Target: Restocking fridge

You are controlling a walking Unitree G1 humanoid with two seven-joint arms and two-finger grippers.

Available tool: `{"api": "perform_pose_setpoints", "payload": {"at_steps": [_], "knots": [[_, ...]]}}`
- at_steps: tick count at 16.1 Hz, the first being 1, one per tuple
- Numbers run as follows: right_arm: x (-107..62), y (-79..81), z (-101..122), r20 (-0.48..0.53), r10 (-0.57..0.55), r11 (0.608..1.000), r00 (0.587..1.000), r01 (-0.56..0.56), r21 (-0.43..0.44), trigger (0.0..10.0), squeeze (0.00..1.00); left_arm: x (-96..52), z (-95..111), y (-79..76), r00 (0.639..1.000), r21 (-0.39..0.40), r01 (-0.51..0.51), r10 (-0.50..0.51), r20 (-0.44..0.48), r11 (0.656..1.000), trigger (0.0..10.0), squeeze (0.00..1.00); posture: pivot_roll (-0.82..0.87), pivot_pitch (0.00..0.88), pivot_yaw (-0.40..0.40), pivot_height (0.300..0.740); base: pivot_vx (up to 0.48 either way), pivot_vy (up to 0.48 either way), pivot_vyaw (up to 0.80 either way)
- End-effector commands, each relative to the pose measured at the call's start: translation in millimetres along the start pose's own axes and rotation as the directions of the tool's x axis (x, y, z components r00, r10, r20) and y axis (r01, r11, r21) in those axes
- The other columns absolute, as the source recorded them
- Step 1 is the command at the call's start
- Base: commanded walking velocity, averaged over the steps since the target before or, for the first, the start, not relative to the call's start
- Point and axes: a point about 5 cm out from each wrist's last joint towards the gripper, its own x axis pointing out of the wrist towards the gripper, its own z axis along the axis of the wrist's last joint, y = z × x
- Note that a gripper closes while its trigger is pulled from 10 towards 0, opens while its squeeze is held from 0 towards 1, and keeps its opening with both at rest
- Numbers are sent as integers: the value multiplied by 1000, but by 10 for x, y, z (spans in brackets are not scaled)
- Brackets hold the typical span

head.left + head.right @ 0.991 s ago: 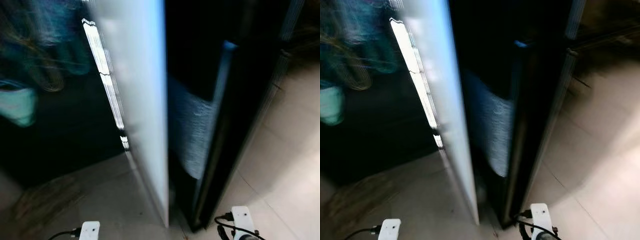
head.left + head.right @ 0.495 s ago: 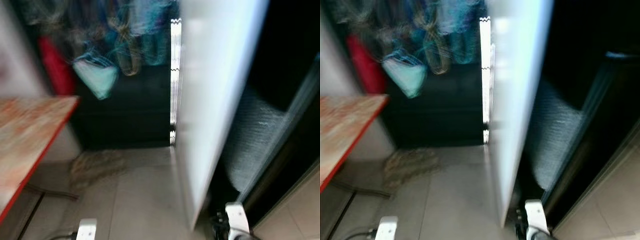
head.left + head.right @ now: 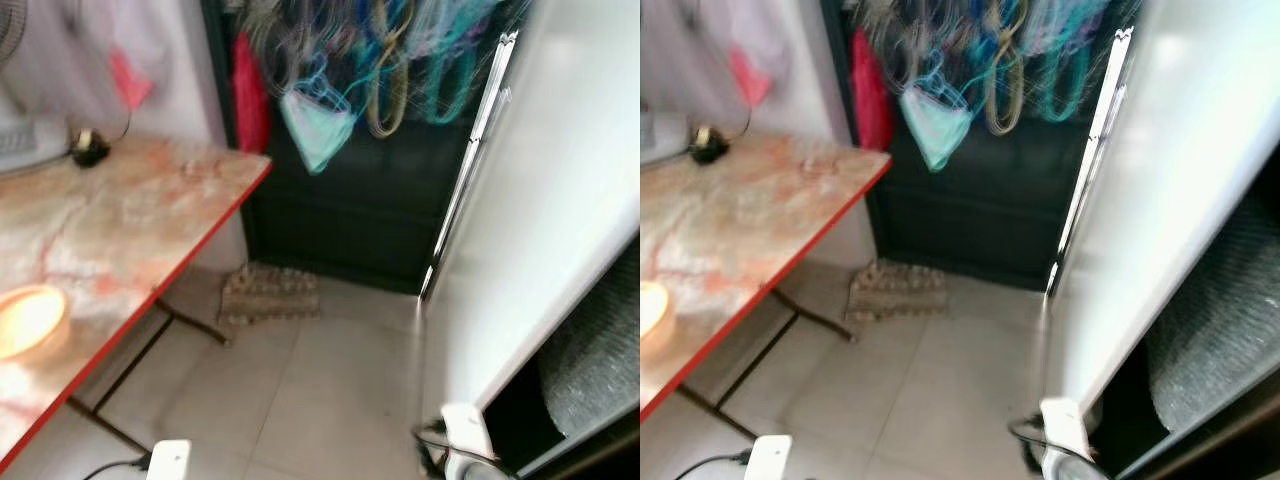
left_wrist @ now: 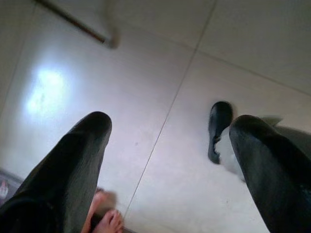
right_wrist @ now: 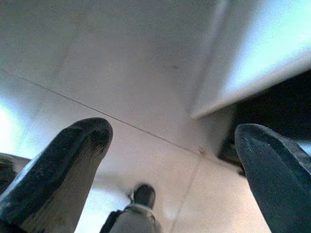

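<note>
Left jaws: the left gripper (image 4: 167,141) is hanging with its two black fingers (image 4: 73,165) spread wide, released, grasping nothing; pale floor tile is showing between them.
Right jaws: the right gripper (image 5: 172,155) is likewise hanging released, fingers (image 5: 63,160) spread apart and gripping nothing.
Arms: both are hanging low; the white wrist ends are peeking in at 7 o'clock (image 3: 170,462) and 5 o'clock (image 3: 462,432) of the head view.
Fridge door: the white fridge door (image 3: 560,200) is standing open and is filling the 3 o'clock side of the head view, its lit edge strip (image 3: 470,150) running from 1 o'clock down toward centre.
Fridge interior: a dark opening with a grey textured surface (image 3: 1220,340) is showing at 4 o'clock, behind the door's lower edge.
Table: a marbled orange table with a red rim (image 3: 215,215) is sitting at 9 o'clock; a glowing round bowl (image 3: 25,320) is resting on it near 8 o'clock, and a small dark object (image 3: 88,148) is sitting near 10 o'clock.
Hanging items: a pale green face mask (image 3: 315,125), coloured cords (image 3: 400,60) and a red bag (image 3: 250,95) are hanging at 12 o'clock against a dark panel.
Floor: a patterned floor mat is lying on the tiles near centre, just beside the table leg.
Left wrist view: a black shoe (image 4: 218,128) and bare toes (image 4: 104,218) are showing on the tile.
Image quality: the head views are blurring slightly.
</note>
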Motion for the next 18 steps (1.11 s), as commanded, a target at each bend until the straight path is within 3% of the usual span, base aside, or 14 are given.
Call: {"api": "perform_pose_setpoints", "payload": {"at_steps": [1,12,18], "knots": [[-14,-74,-25,-10,-20,1000,1000,20,-2,10000,0,1,-7,-27,1000,-5,4,-4,-8,1000,10000,0,-18,0,-10,740,0,0,800],[-11,-75,7,-5,-9,1000,1000,9,-20,10000,0,3,36,-23,1000,-22,-15,15,25,1000,10000,0,-4,0,-18,740,0,0,800],[-7,-54,14,-2,1,1000,1000,-1,-26,10000,0,-10,124,5,990,-39,-41,46,135,998,10000,0,-3,0,4,740,0,0,800]]}}
